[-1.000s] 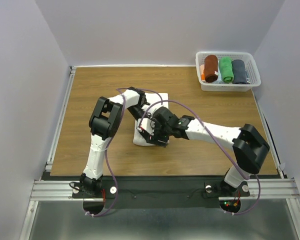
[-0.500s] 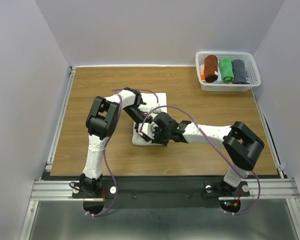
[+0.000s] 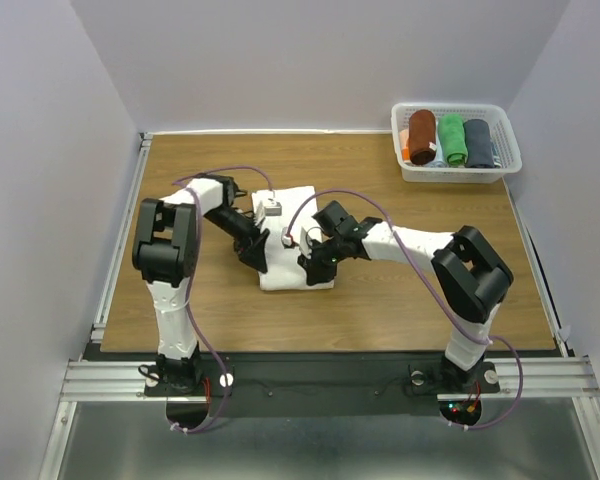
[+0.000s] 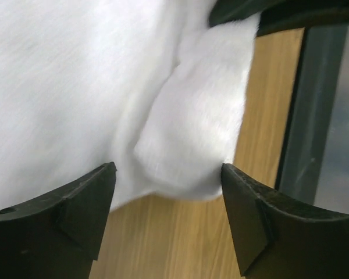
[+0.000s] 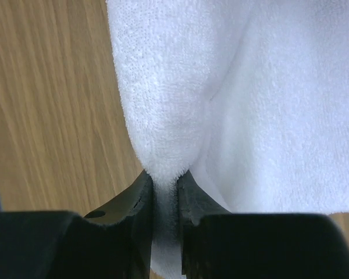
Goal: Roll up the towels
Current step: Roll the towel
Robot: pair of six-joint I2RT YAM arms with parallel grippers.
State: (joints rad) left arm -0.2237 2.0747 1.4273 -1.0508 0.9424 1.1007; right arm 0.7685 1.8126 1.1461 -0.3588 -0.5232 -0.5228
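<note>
Top view: white towel (image 3: 298, 205) lies mid-surface (image 3: 180, 200); L jaws at its left edge, R jaws at its near right corner. L wrist: jaws wide apart, holding nothing, a towel fold just beyond the tips. R wrist: jaws nearly closed, pinching the towel's edge.

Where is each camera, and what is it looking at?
Top: high behind, looking down on table, white towel, left arm, right arm.
Left wrist: on the left arm, looking past the open left gripper at the towel's fold.
Right wrist: on the right arm, looking past the right gripper pinching the towel.
All share the white towel.
</note>
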